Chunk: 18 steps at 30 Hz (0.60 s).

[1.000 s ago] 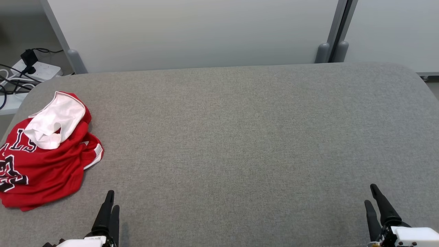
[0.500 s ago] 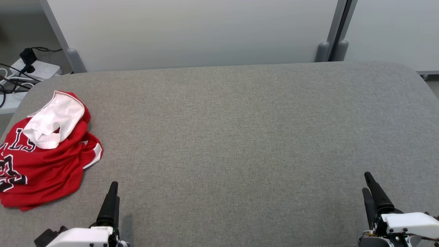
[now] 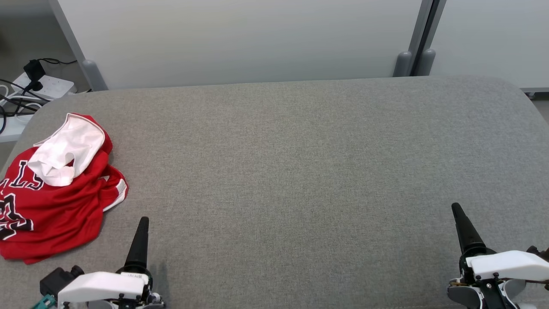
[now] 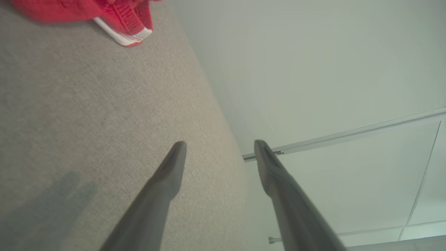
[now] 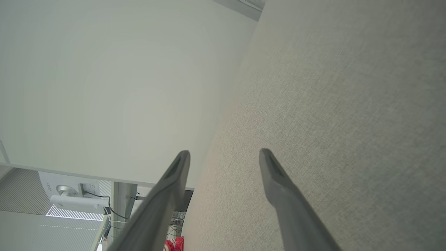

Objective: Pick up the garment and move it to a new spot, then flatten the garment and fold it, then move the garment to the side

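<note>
Well, the grey table took up most of the head view, its cloth top running wide from edge to edge with rounded far corners. Behind it stood a pale wall panel, upright along the table's far side.

Over at the table's left end lay the garment, a red jersey heaped in a loose crumple near the left edge, dark lettering showing on its front. A white patch of its inner side was turned up on the far part of the heap. From the left wrist view the garment sat at the top left corner, its white-striped hem resting on the cloth.

Down at the near left, the left gripper pointed away from the robot, just to the right of the garment and apart from it. Its two fingers stood well spread in the left wrist view, holding nothing, tips above the table top.

Across at the near right, the right gripper pointed up the view too, well apart from the garment. Its fingers were likewise parted and empty in the right wrist view, with the gap between them over the far edge of the table.

Off the table's far left corner sat a white power strip, with dark cables trailing from it.
</note>
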### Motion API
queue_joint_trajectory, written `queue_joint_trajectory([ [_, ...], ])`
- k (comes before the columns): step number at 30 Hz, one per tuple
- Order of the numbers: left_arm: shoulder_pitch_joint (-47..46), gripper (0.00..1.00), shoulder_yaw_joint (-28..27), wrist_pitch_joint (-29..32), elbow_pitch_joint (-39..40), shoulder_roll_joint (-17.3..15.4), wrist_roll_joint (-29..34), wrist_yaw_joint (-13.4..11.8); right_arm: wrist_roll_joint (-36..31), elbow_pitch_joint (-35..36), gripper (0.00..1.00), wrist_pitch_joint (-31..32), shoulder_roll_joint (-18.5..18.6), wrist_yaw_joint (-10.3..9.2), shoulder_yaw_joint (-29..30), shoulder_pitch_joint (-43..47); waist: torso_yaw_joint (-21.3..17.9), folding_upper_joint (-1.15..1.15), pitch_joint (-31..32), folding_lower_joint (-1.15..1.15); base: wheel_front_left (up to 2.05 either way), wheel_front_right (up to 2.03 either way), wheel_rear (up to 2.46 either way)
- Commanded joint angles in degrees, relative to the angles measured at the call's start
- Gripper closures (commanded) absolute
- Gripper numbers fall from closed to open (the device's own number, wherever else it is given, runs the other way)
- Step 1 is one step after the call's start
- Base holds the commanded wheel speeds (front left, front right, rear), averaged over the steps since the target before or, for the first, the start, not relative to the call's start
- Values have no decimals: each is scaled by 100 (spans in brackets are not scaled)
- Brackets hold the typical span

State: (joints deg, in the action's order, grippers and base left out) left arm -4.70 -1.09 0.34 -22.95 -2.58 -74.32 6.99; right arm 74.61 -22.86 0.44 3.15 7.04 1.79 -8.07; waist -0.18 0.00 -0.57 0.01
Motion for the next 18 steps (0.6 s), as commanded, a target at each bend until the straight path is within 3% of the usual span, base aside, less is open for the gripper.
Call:
queue_joint_trajectory([
  [1, -411, 0, -49, -67, 120, -87, 201, 15, -191, 118, 0, -78, 115, 24, -38, -330, 0, 0, -2, -1, 0, 0, 0],
  [18, -704, 0, -118, -336, -106, -117, 1763, 9, -1449, -98, 0, -347, 165, 28, -247, -675, -23, 0, 9, -1, 0, 0, 0],
])
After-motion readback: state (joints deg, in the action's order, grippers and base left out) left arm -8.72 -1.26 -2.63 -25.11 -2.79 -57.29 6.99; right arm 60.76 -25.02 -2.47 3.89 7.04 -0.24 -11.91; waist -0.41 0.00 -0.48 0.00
